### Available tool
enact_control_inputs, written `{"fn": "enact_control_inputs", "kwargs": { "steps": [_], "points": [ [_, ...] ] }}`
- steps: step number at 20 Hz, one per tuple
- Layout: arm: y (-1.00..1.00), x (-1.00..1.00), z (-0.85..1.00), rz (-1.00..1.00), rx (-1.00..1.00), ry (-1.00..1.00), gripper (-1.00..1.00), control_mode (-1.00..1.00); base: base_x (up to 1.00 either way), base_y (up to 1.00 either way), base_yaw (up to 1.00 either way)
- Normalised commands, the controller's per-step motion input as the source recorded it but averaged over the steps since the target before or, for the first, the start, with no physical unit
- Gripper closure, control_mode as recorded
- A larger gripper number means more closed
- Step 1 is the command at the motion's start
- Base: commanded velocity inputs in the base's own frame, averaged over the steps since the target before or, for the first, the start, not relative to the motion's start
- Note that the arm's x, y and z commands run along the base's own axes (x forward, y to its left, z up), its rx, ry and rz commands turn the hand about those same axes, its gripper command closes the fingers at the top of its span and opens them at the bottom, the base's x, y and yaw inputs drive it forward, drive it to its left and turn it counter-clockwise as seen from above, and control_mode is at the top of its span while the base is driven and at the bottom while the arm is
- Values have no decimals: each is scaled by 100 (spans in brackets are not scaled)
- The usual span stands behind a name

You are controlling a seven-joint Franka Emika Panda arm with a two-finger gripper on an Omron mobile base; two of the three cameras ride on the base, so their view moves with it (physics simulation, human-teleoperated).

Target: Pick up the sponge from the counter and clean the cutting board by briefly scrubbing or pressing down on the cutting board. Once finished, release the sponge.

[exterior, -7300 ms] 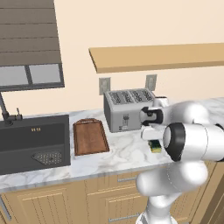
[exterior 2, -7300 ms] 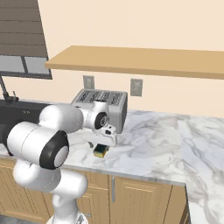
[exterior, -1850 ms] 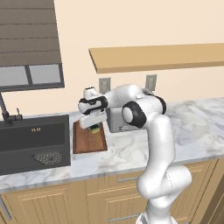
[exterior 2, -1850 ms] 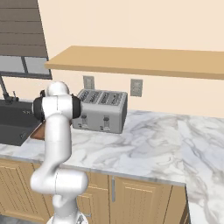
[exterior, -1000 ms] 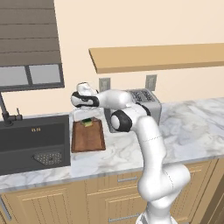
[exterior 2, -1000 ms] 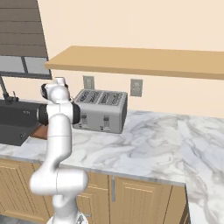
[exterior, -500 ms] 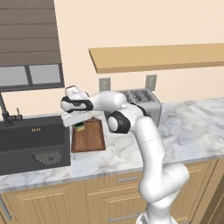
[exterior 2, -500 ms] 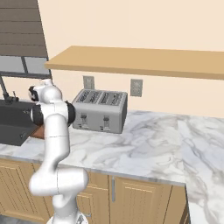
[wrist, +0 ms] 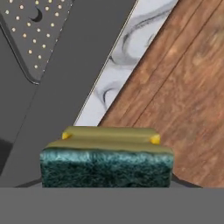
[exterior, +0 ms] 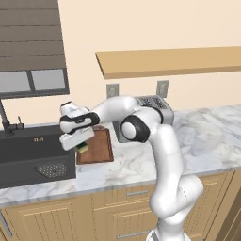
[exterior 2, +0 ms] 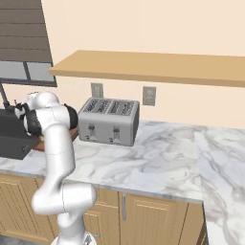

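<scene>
My gripper (exterior: 80,143) is shut on the sponge (exterior: 84,148), a small yellow block with a dark green scrub face. It hangs at the left edge of the reddish-brown cutting board (exterior: 97,146), close to the sink. In the hand view the sponge (wrist: 107,160) sits between the fingers, green face toward the camera. The cutting board (wrist: 183,100) lies to the right beyond it, and a strip of marble counter (wrist: 117,75) runs between the board and the sink. I cannot tell whether the sponge touches the board.
The dark sink basin (exterior: 30,157) with its perforated strainer (wrist: 37,26) lies just left of the board. A steel toaster (exterior 2: 109,122) stands behind, with a tan wall shelf (exterior 2: 148,64) above it. Marble counter (exterior 2: 182,160) stretches to the right.
The arm has swung left and forward across the cutting board with the sponge in its grip, from the board's back part to its left edge by the sink.
</scene>
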Motion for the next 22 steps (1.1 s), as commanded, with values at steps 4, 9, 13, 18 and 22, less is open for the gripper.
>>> {"fn": "enact_control_inputs", "kwargs": {
  "steps": [4,9,13,18,22],
  "points": [
    [-3,-100,-27,12,10,-9,100,-100,0,0,0],
    [-33,-100,-42,15,22,-6,100,-100,0,0,0],
    [-46,-100,-51,16,29,-5,100,-100,0,0,0],
    [-68,-78,-10,9,25,-8,100,-100,0,0,0],
    [-93,-2,61,0,15,0,100,-100,0,0,0]
  ]
}}
